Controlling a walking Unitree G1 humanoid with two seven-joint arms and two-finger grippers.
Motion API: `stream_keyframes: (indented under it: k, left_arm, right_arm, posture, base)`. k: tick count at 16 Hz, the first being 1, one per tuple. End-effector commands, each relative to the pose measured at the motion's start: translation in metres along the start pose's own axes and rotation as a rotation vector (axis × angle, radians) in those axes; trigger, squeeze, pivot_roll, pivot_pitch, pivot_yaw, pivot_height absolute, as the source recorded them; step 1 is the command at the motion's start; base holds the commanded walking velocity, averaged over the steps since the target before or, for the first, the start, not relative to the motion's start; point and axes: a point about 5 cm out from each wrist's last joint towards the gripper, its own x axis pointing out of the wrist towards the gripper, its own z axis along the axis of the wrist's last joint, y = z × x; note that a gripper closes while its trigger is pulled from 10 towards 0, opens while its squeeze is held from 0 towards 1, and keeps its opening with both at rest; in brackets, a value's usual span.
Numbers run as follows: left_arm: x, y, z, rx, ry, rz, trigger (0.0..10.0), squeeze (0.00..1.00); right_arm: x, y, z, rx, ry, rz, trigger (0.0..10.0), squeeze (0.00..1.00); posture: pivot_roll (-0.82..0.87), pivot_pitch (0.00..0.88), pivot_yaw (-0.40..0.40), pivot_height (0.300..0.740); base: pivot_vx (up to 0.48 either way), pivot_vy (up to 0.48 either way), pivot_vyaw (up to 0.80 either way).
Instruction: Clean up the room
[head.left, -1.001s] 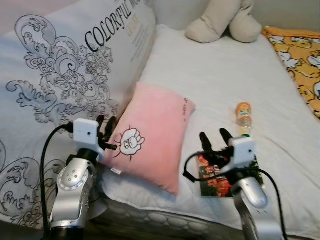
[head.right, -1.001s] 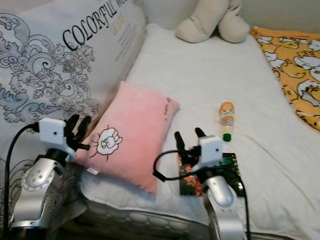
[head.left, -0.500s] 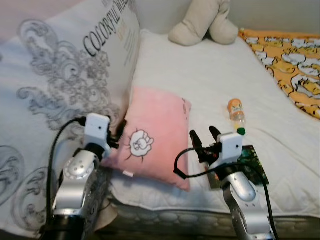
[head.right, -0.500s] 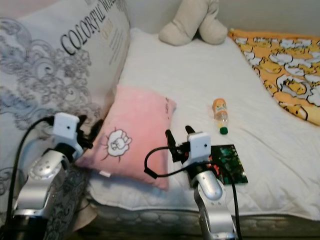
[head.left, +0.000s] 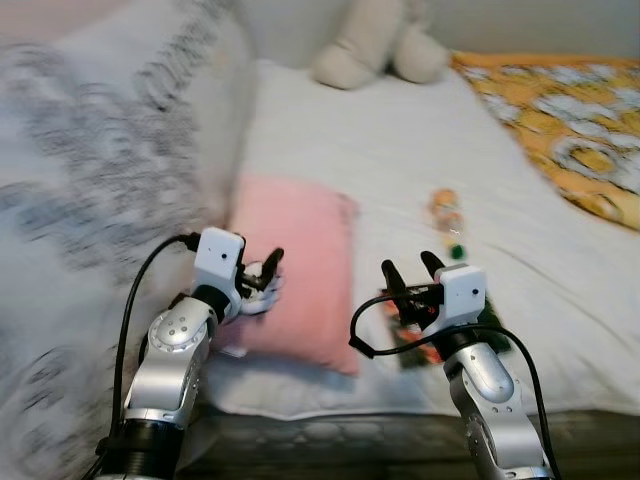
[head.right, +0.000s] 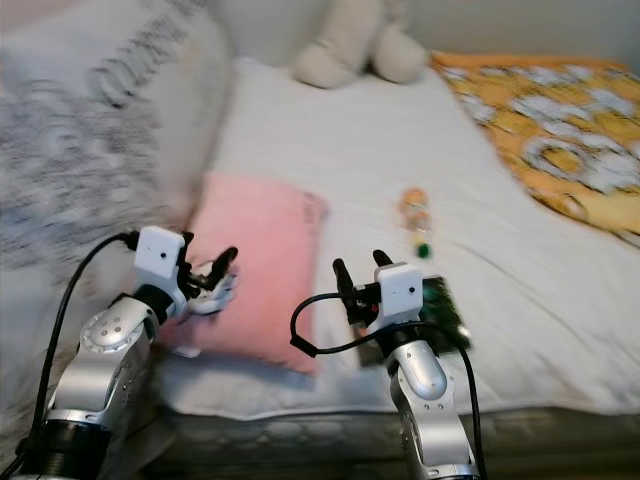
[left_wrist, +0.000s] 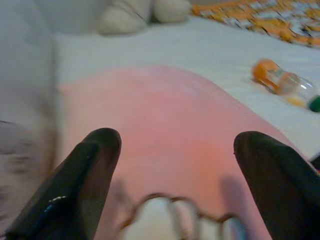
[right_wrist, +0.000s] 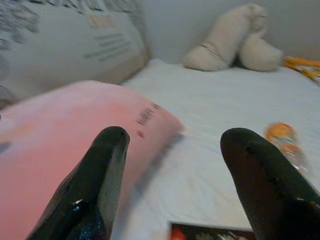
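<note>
Nearest the camera, the left gripper (head.left: 262, 277) hangs over the near left part of the pink pillow (head.left: 295, 265), its black fingers (left_wrist: 90, 175) spread wide with nothing between them; the wrist view looks forward through the gap across pink fabric and the top of a white printed figure. The right gripper (head.left: 410, 272) is held up just right of the pillow's near right corner, its fingers (right_wrist: 100, 175) likewise wide apart and empty. Beneath and just behind that gripper a dark, colourful flat thing, seemingly a booklet (head.right: 440, 310), lies on the white bed sheet (head.left: 400, 150) beside the pillow; the blur leaves its cover unreadable. The pillow lies flat near the front edge of the bed, its long axis running away from the camera toward the far end, its left side close against a large grey-patterned white cushion (head.right: 110, 130) that rises along the left. A little farther out, right of the pillow's far end and apart from it, a small orange bottle (left_wrist: 282, 84) lies on its side, orange end pointing away and green cap (left_wrist: 314, 103) toward the booklet. An orange patterned blanket (head.left: 560, 120) covers the far right side. At the far end, a beige soft toy (head.left: 375, 45) rests by the wall.
</note>
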Motion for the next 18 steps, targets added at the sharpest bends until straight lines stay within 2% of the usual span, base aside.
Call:
stream_keyframes:
  k: [1,2,7,8,9,10,11,13,14,17,18]
  left_arm:
    - [0.003,0.005,-0.001,-0.036,0.030,0.029,10.0,1.00]
    - [0.003,0.009,-0.001,-0.068,0.038,0.055,10.0,1.00]
    - [0.004,0.021,-0.010,-0.099,0.115,0.126,10.0,1.00]
    - [0.003,0.026,-0.010,-0.093,0.122,0.150,10.0,1.00]
    - [0.000,0.037,-0.011,-0.140,0.142,0.195,10.0,1.00]
    - [0.000,0.040,-0.012,-0.158,0.150,0.205,10.0,1.00]
    - [-0.001,0.046,-0.021,-0.260,0.201,0.210,10.0,1.00]
    - [0.000,0.047,-0.032,-0.335,0.247,0.207,10.0,1.00]
    - [-0.001,0.048,-0.041,-0.421,0.280,0.211,10.0,1.00]
    - [-0.001,0.040,-0.055,-0.608,0.350,0.156,10.0,1.00]
    - [0.000,0.033,-0.060,-0.721,0.365,0.114,10.0,1.00]
  right_arm:
    - [0.002,-0.001,0.001,0.003,-0.001,0.002,10.0,0.00]
    - [0.003,-0.001,0.002,0.002,-0.003,0.006,10.0,0.00]
    - [0.002,0.000,0.000,0.004,0.004,0.027,10.0,0.00]
    - [0.002,0.000,0.000,0.004,0.006,0.034,10.0,0.00]
    - [0.002,0.001,0.001,0.030,-0.006,0.058,10.0,0.00]
    - [0.001,0.002,0.002,0.038,-0.009,0.064,10.0,0.00]
    - [-0.001,0.004,0.000,0.071,0.002,0.097,10.0,0.00]
    - [-0.005,0.006,-0.003,0.088,0.025,0.138,10.0,0.00]
    - [-0.009,0.007,-0.006,0.077,0.049,0.171,10.0,0.00]
    - [-0.012,0.001,-0.007,0.080,0.066,0.172,10.0,0.00]
    - [-0.012,0.002,-0.007,0.087,0.068,0.174,10.0,0.00]
  posture:
    - [-0.11,0.000,0.031,0.740]
    - [-0.11,0.000,0.031,0.740]
    - [-0.10,0.000,0.020,0.740]
    - [-0.10,0.000,0.020,0.740]
    - [-0.09,0.000,0.015,0.740]
    - [-0.09,0.000,0.015,0.740]
    - [-0.09,0.000,0.012,0.740]
    - [-0.09,0.000,0.009,0.740]
    - [-0.10,0.000,0.006,0.740]
    - [-0.11,0.000,0.003,0.740]
    - [-0.11,0.000,0.002,0.740]
  base:
    - [0.000,0.000,0.00]
    - [0.000,0.000,0.00]
    - [0.000,0.000,0.00]
    - [0.000,0.000,0.00]
    - [0.000,0.000,0.00]
    - [0.000,0.000,0.00]
    - [0.000,0.000,0.00]
    - [0.000,0.000,0.00]
    - [0.000,0.000,0.00]
    - [0.000,0.000,0.00]
    - [0.000,0.000,0.00]
